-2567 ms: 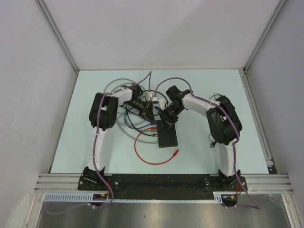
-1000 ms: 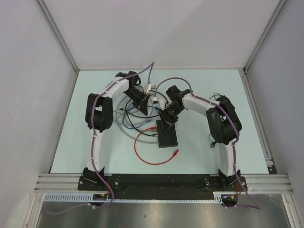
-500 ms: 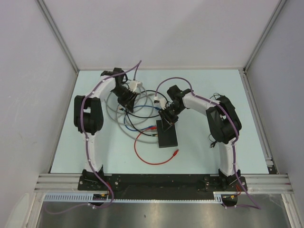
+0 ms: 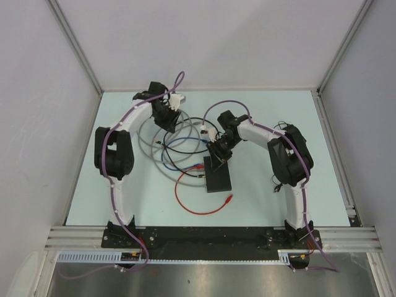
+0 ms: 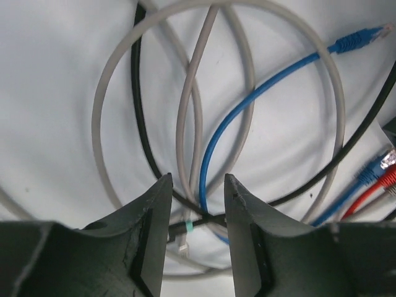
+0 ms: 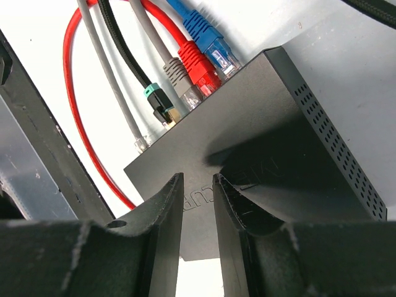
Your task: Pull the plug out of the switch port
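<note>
While the pale table point(image 4: 278, 117) takes up the whole floor of the white-walled enclosure, both arms bend in over its middle. The left arm point(image 4: 114, 154) rises along the left side to the far edge and folds back, putting the left gripper point(image 4: 167, 116) above the far part of a tangle of cables. Its fingers point(image 5: 154, 210) stand well apart with nothing clamped between them, and cable loops on the table show through the gap. The right arm point(image 4: 291, 161) curves in from the right and brings the right gripper point(image 4: 218, 153) down at the far end of the switch point(image 4: 218, 179). Its fingers point(image 6: 167, 204) are only slightly parted and grip nothing, with the tips at the box's top face. The switch is a flat black box lying near the table's centre, just left of the right arm's elbow, with its socketed narrow edge turned toward the cable tangle. Around it, a grey cable point(image 4: 145, 133) coils in wide loops to the left, a black cable point(image 4: 185, 119) arcs across them, and a blue cable point(image 4: 168, 154) curls inside. A red cable point(image 4: 185, 204) loops toward the near edge, and its loose end lies just beside the switch's near corner. Along the socket edge sit a blue plug point(image 6: 213, 43), a red plug point(image 6: 197, 65), a grey plug point(image 6: 178, 77) and a black plug with a teal band point(image 6: 158, 102). A clear-tipped plug point(image 6: 141, 145) lies loose beside the switch.
</note>
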